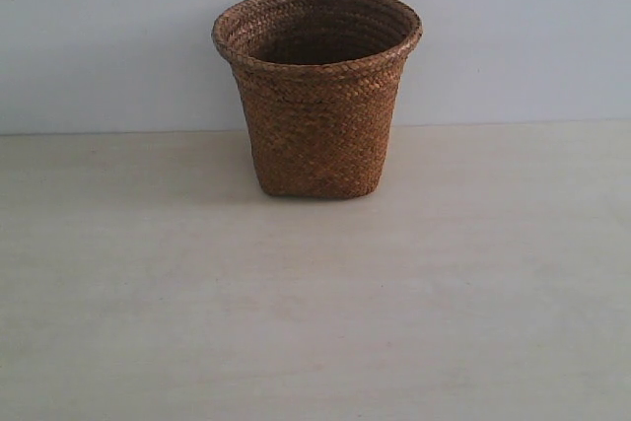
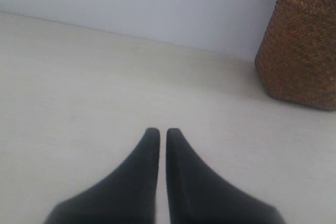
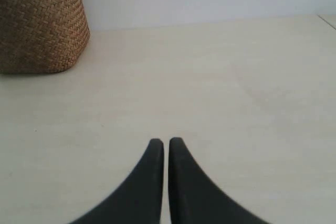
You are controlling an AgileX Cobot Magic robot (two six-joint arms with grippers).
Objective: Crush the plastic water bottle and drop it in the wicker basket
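Plastic water bottle isn't in sight, only the wicker basket (image 1: 315, 135). Left gripper (image 2: 163, 132) and right gripper (image 3: 166, 141) sit pinched together, empty. Next job, I'd say: find the bottle.

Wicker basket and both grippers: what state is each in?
wicker basket: upright on the table, mouth open upward.
left gripper: shut, empty.
right gripper: shut, empty.
plastic water bottle: not seen in any view.

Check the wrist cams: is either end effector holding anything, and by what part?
Nothing is held. The left end effector and the right end effector are both shut, empty. No bottle in view, only the wicker basket.
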